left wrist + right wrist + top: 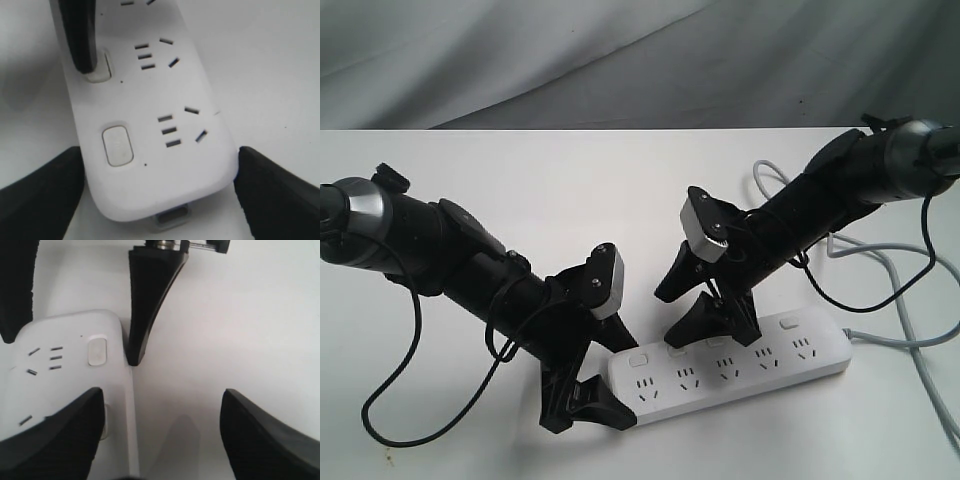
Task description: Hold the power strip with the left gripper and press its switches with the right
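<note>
Left claw (620,380) is open around the end of the power strip (740,365), one finger on each long side, with the strip lying flat on the counter (520,170). Right claw (665,320) is spread wide and gripping nothing. One of its fingers (82,35) sits on the second switch (106,67) along from the left claw.

The power strip (730,372) lies on the table (520,180) near its front edge, right of centre; my left gripper (612,378) straddles its left end, one finger behind, one in front; my right gripper (678,312) sets one finger on the second switch (104,70) from that end, the other behind the strip; the cord (910,340) trails toward the right edge.
</note>
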{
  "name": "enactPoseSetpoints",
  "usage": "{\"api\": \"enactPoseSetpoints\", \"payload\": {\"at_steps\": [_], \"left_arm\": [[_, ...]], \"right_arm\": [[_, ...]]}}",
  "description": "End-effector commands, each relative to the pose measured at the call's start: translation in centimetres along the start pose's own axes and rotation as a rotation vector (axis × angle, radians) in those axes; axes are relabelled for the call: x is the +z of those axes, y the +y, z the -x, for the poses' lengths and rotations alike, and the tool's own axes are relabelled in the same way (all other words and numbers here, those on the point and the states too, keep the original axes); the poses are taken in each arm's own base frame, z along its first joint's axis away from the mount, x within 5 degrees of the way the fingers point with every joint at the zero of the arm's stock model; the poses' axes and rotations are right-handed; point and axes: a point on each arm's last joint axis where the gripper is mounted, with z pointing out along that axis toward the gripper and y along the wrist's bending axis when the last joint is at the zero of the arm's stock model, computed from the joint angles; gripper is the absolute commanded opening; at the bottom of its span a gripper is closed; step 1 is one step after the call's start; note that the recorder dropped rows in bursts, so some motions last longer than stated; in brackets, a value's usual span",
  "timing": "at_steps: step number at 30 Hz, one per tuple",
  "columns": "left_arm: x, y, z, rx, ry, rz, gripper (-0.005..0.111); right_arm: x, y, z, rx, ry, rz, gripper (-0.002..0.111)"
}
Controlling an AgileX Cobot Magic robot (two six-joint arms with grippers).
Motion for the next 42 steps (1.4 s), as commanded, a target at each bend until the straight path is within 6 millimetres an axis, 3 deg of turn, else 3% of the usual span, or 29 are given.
{"api": "enactPoseSetpoints", "payload": {"at_steps": [1, 9, 18, 24, 34, 42], "left_arm": [[0.1, 0.1, -0.1, 0.017, 0.019, 0.021, 0.030], [0.1, 0.1, -0.1, 0.017, 0.019, 0.021, 0.030], [0.1, 0.1, -0.1, 0.017, 0.019, 0.021, 0.030], [0.1, 0.1, -0.1, 0.017, 0.019, 0.021, 0.030], [0.1, 0.1, -0.1, 0.017, 0.019, 0.021, 0.030], [0.1, 0.1, -0.1, 0.017, 0.019, 0.021, 0.030]], "right_arm": [[-0.1, 0.2, -0.1, -0.011, 0.000, 0.010, 0.061], [0.0, 0.3, -0.4, -0.014, 0.024, 0.024, 0.061], [1.7, 0.0, -2.6, 0.040, 0.061, 0.047, 0.061], [1.7, 0.0, -2.6, 0.043, 0.071, 0.037, 0.061], [0.2, 0.0, -0.1, 0.011, -0.030, 0.034, 0.061], [-0.3, 0.1, 0.5, 0.002, -0.053, 0.029, 0.061]]}}
